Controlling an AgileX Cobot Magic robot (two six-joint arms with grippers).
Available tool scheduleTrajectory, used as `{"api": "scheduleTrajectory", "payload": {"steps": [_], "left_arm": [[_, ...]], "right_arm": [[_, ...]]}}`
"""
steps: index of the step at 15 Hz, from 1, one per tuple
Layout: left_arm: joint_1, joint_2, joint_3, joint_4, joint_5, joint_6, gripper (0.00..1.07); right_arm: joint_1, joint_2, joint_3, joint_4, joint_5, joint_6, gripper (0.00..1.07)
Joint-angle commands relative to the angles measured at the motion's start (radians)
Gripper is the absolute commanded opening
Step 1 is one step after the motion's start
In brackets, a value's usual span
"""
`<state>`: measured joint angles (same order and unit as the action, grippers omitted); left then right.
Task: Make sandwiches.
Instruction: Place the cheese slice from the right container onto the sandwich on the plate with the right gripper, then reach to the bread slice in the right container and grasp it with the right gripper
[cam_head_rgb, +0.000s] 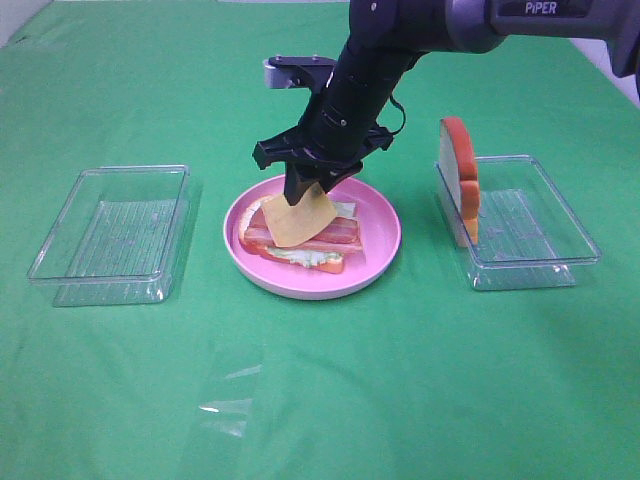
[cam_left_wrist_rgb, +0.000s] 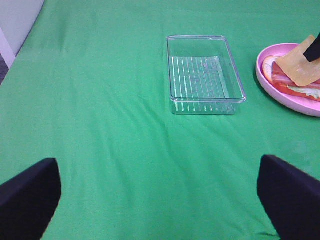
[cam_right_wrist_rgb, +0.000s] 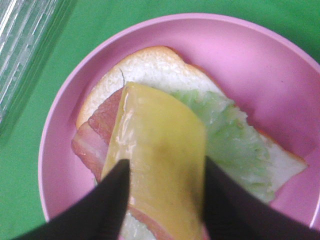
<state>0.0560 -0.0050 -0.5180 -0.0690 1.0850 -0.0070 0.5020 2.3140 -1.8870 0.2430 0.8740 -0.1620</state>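
Observation:
On the pink plate (cam_head_rgb: 383, 243) lies a bread slice (cam_right_wrist_rgb: 145, 67) with lettuce (cam_right_wrist_rgb: 230, 145) and bacon strips (cam_head_rgb: 340, 236) on it. My right gripper (cam_head_rgb: 305, 185) is above the plate, shut on a yellow cheese square (cam_head_rgb: 297, 218). The cheese hangs tilted, its lower edge at the bacon. In the right wrist view the cheese (cam_right_wrist_rgb: 160, 150) sits between the fingers of the right gripper (cam_right_wrist_rgb: 167, 175). A second bread slice (cam_head_rgb: 460, 175) stands on edge in the right tray (cam_head_rgb: 540, 250). My left gripper (cam_left_wrist_rgb: 160, 200) is open and empty over bare cloth.
An empty clear tray (cam_head_rgb: 110, 225) lies left of the plate; it also shows in the left wrist view (cam_left_wrist_rgb: 205, 75). A green cloth covers the table. The left arm is out of the exterior high view.

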Motion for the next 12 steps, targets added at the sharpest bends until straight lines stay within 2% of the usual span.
{"api": "scheduleTrajectory", "payload": {"steps": [1,4,10,12], "left_arm": [[0.004,-0.015,0.001,0.001,-0.011,-0.010,1.02],[0.004,-0.015,0.001,0.001,-0.011,-0.010,1.02],[0.004,-0.015,0.001,0.001,-0.011,-0.010,1.02],[0.004,-0.015,0.001,0.001,-0.011,-0.010,1.02]], "right_arm": [[-0.002,-0.004,-0.009,-0.016,0.028,-0.003,0.98],[-0.002,-0.018,-0.013,-0.033,0.064,-0.008,0.96],[-0.002,-0.119,-0.124,-0.087,0.159,-0.005,0.96],[-0.009,-0.189,-0.164,-0.205,0.236,0.053,0.96]]}}
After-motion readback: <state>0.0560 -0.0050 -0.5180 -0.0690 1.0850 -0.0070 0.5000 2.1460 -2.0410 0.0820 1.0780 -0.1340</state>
